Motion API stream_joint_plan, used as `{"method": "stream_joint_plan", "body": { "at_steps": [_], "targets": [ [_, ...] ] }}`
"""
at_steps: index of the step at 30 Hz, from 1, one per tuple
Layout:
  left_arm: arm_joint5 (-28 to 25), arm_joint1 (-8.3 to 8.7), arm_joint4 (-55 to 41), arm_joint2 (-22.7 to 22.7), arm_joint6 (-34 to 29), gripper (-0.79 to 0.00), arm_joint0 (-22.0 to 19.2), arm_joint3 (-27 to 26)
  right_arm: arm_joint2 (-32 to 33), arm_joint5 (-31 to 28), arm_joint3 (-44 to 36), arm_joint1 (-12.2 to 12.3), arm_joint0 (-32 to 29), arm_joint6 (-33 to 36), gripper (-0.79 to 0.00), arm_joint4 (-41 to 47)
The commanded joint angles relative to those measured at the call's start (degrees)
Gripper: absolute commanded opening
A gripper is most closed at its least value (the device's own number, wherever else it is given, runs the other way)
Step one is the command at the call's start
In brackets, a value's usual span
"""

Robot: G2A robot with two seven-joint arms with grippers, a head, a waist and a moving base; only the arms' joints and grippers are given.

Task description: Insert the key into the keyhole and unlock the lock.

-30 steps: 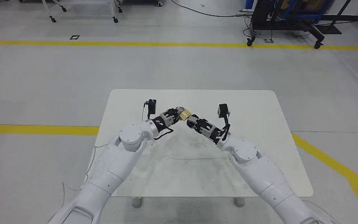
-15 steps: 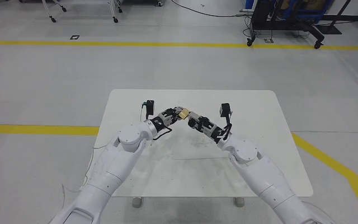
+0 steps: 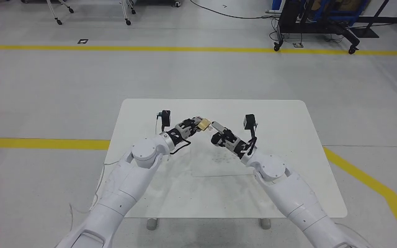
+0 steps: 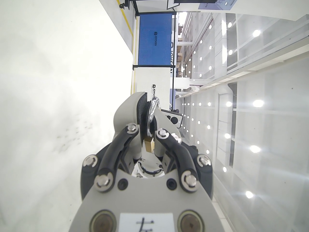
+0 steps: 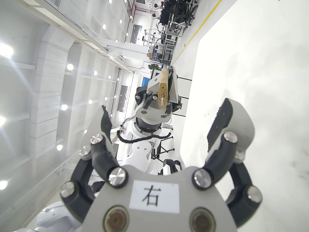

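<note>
Left gripper (image 4: 147, 115): clamped on the lock, one pad on each flat face; held in the air over the table's middle, pointing toward the other arm.
Right gripper (image 5: 166, 112): spread wide, holding nothing; hangs over the table facing the left gripper, tips just beside the lock in top view; not touching it.
Right fingers (image 5: 221, 119): dark ribbed pads turned inward, well apart from each other.
Lock (image 5: 163, 83): brass padlock, lying lengthwise between the left gripper's fingers; narrow brass edge turned toward the right gripper; off the table surface.
Shackle (image 4: 154, 106): silver loop at the fingertip end of the left gripper, poking out just past the pads; cannot tell whether latched or open.
Key (image 5: 162, 102): small silver piece sticking out of the brass body's end opposite the shackle, on the side facing the right gripper; looks seated in the keyhole, keyhole itself hidden.
Key vs right gripper: apart in right wrist view, beyond the spread fingers.
Table (image 3: 279, 186): white, rounded corners, both arms above it.
Scuff marks (image 4: 72, 136): faint grey specks on the table surface beneath the grippers.
Floor (image 3: 74, 87): light grey, with yellow lines (image 3: 186, 48) running beyond and beside the table.
</note>
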Motion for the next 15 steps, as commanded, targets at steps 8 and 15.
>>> {"method": "stream_joint_plan", "body": {
  "at_steps": [8,15],
  "targets": [
    [-3.5,-0.26,-1.4,-0.8,-2.7,-0.785,-0.1,0.5,3.7,5.1,0.6,-0.4,-1.2,11.7,-0.246,21.4],
    [-3.8,-0.43,-1.0,-0.8,-4.2,-0.785,-0.6,1.2,3.5,8.6,2.2,-0.8,-0.2,12.5,-0.348,22.8]
  ]
}}
